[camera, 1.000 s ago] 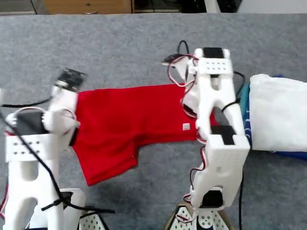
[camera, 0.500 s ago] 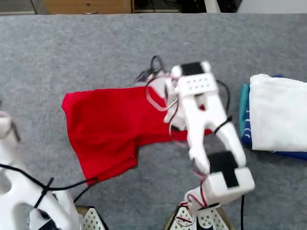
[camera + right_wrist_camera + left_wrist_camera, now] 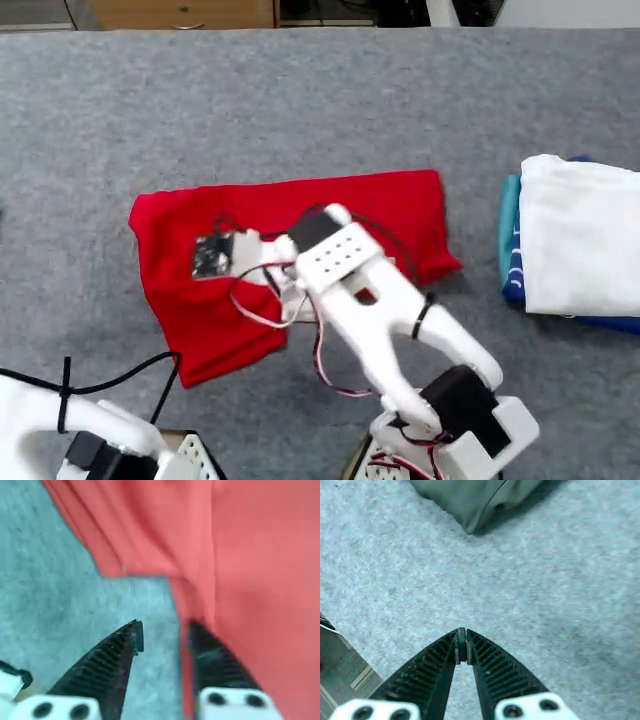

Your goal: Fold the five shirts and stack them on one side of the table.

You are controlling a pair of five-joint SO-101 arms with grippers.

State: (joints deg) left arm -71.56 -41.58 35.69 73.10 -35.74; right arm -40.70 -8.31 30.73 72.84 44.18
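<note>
Red shirt (image 3: pixel 250 555) beneath the right gripper (image 3: pixel 164 627), jaws apart — left gripper (image 3: pixel 461 640) pinched closed over grey tabletop (image 3: pixel 545 580)

I see the red shirt (image 3: pixel 270 210) lying flat mid-surface (image 3: pixel 300 110), partly folded, one flap jutting toward the near edge. At the right, a folded white shirt (image 3: pixel 580 235) tops a blue shirt (image 3: pixel 514 272) and a teal shirt (image 3: pixel 507 215).

- White plastic right arm (image 3: pixel 380 320) stretches diagonally out from its base; the black, serrated right claw (image 3: pixel 162 632) has its fingers parted.
- White left arm (image 3: pixel 60 430) sits folded low; the black left claw (image 3: pixel 461 647) has its tips pressed together.
</note>
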